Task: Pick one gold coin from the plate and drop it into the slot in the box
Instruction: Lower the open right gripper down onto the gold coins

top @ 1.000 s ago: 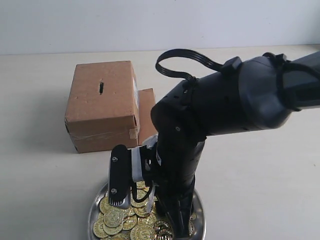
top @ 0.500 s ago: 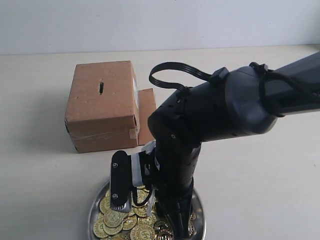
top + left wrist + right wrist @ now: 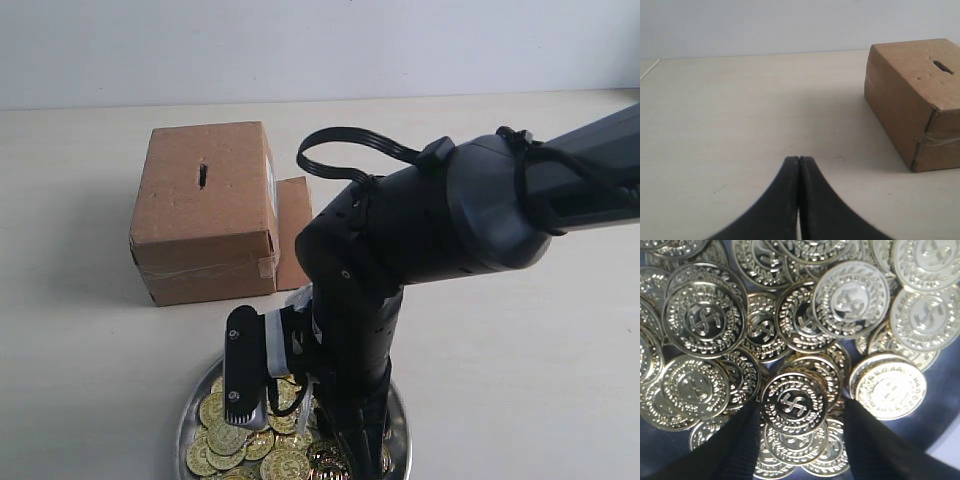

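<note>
The silver plate [image 3: 188,425] lies at the near edge, heaped with gold coins [image 3: 228,438]. My right gripper [image 3: 345,452] reaches down into it from above. In the right wrist view this gripper [image 3: 801,411] is open, its dark fingers [image 3: 742,440] on either side of one gold coin [image 3: 795,403] that lies on top of the pile. The brown cardboard box [image 3: 205,210] stands behind the plate, with the box slot [image 3: 202,175] in its top face. My left gripper [image 3: 799,160] is shut and empty over bare table, with the box [image 3: 912,95] and slot [image 3: 940,65] off to one side.
A loose cardboard flap [image 3: 292,230] leans on the box's right side. The bulky right arm [image 3: 440,230] hides much of the plate in the exterior view. A bare bluish patch of the plate [image 3: 945,400] shows beside the coins.
The right arm has sunk lower toward the plate and shifted slightly left. The box has stayed still.
</note>
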You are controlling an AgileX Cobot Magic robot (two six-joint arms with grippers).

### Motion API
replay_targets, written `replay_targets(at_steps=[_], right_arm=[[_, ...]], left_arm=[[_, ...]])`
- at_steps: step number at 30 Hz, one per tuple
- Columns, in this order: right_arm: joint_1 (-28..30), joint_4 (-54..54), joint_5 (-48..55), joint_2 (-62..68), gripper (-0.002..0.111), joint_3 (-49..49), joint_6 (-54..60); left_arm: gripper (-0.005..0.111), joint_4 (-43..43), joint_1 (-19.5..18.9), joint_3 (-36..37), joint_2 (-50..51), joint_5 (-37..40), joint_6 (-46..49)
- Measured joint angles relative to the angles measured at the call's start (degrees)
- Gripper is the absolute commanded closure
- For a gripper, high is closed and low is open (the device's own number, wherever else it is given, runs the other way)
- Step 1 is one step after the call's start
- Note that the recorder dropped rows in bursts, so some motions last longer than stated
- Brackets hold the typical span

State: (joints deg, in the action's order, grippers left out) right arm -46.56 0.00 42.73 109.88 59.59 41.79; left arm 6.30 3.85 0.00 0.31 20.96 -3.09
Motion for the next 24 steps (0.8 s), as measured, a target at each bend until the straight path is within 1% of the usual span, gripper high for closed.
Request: replay_targets(at_steps=[14,20,24], right_arm=[[0.0,0.0,-2.67,0.1,0.06,0.0,0.0],[0.0,1.35,-2.64,0.1,0.063,0.0,0.0],[0.0,2.1,-2.97,0.1,0.064,0.0,0.0]], left_arm=[[0.107,0.0,0.0,0.0,0.0,0.0,0.0],[0.107,0.0,0.0,0.0,0.0,0.0,0.0],[0.107,0.0,0.0,0.0,0.0,0.0,0.0]])
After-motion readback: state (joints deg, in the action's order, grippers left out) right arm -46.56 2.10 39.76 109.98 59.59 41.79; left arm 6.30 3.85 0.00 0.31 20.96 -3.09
